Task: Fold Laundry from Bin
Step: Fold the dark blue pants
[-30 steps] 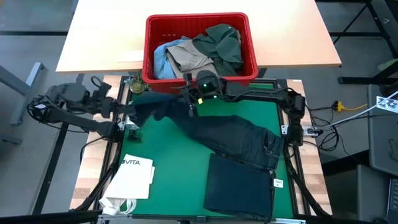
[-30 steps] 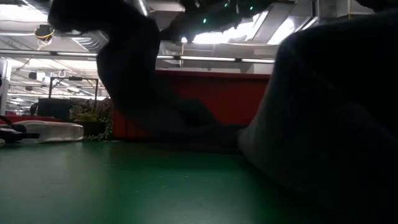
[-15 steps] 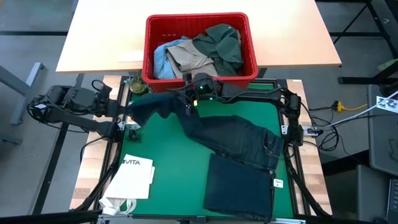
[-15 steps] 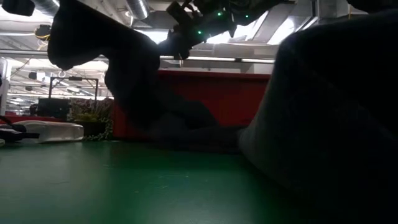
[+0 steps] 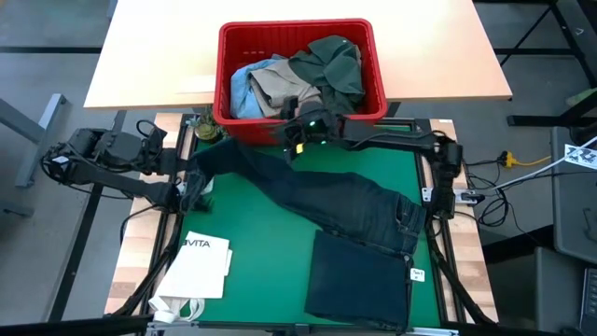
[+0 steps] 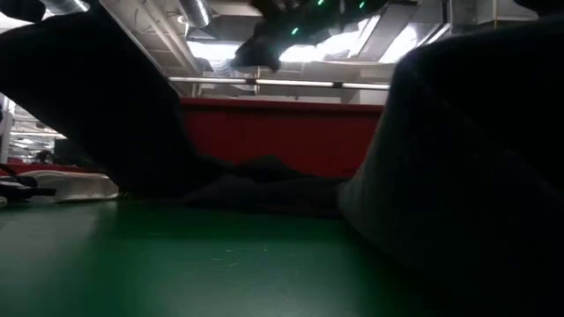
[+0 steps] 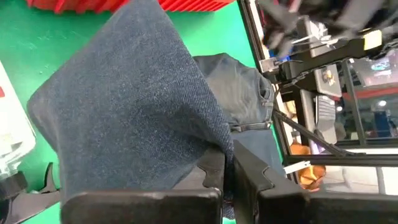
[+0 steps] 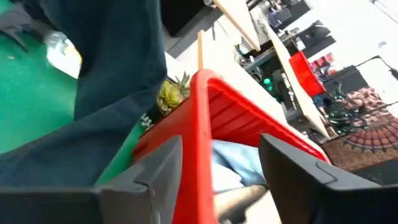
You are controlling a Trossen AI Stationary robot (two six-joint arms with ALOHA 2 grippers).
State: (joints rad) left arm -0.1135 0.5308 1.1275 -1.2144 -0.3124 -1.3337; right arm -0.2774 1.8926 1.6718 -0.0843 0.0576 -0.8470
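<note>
The dark navy-grey trousers (image 5: pixel 336 201) lie slantwise on the green mat (image 5: pixel 242 243), waist (image 5: pixel 403 219) toward the right. My left gripper (image 5: pixel 189 171), at the mat's far-left corner, is shut on the end of one leg. My right gripper (image 5: pixel 287 119) hangs open over the near wall of the red bin (image 5: pixel 298 25), with that wall (image 8: pixel 205 124) between its fingers, touching nothing. In the bin lie a dark green shirt (image 5: pixel 331 61), a khaki garment (image 5: pixel 284 89) and light blue denim (image 5: pixel 242 89). My left gripper pinches the end of the trouser leg (image 7: pixel 211 140) between its two fingers (image 7: pixel 214 174). It comes from the table's left, slanting down. The cloth drapes over the fingers, so edge or fold cannot be told. The leg slopes from the hold down to the mat, where the rest lies.
A folded dark garment (image 5: pixel 359 280) lies at the mat's near right and fills the low view's right (image 6: pixel 467 176). A white paper bag printed VITA (image 5: pixel 201 266) sits near left. A small plant (image 5: pixel 207 126) stands by the bin's left corner.
My right gripper has opened, let go of the trouser leg and risen toward the bin. The freed middle of the leg has dropped from its raised bunch and now runs straight from my left gripper down to the mat. My left gripper keeps its hold.
</note>
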